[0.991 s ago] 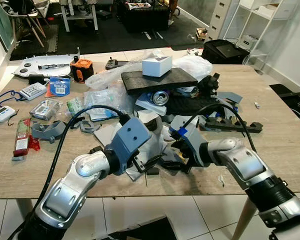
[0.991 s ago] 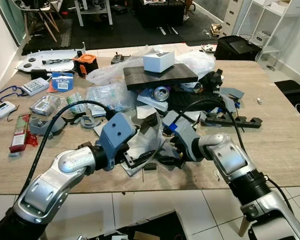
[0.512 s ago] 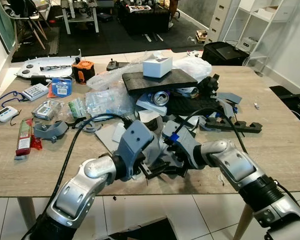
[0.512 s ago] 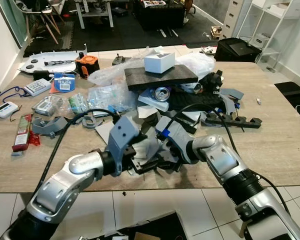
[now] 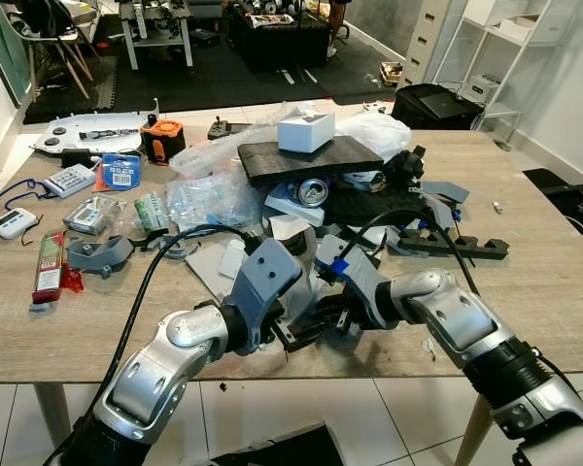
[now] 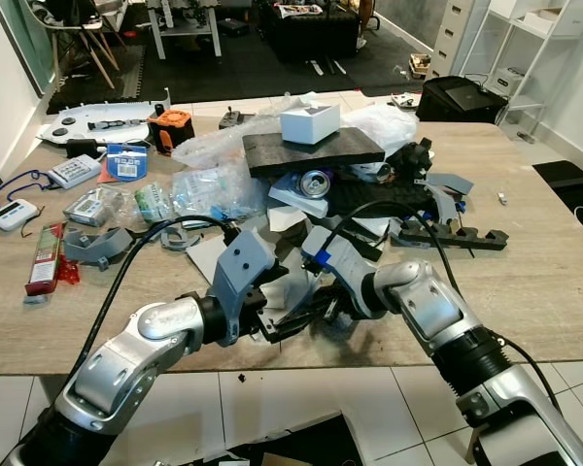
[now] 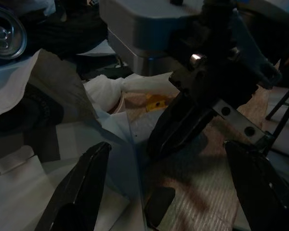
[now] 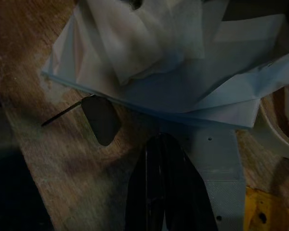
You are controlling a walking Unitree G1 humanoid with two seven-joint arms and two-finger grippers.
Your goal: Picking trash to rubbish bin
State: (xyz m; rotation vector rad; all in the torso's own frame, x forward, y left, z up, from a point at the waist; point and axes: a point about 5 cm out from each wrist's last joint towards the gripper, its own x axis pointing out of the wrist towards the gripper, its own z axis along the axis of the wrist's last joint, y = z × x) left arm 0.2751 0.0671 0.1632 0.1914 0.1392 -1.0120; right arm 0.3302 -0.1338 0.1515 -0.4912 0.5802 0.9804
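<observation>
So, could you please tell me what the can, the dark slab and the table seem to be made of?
Can: metal, likely aluminium; shiny silver end with a pull tab.
Dark slab: probably foam or rubber; matte charcoal, thick, rough-textured, though the look leaves it open.
Table: pale wood or wood-look laminate; visible grain, matte finish.

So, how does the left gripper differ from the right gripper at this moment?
The left gripper is open, its two fingers spread wide apart, while the right gripper is shut, its fingers pressed together. The left gripper comes in from the robot's left and the right gripper from its right, so they face each other. Both are low over the near edge of the table, at the pale crumpled paper in the pile of trash.
</observation>
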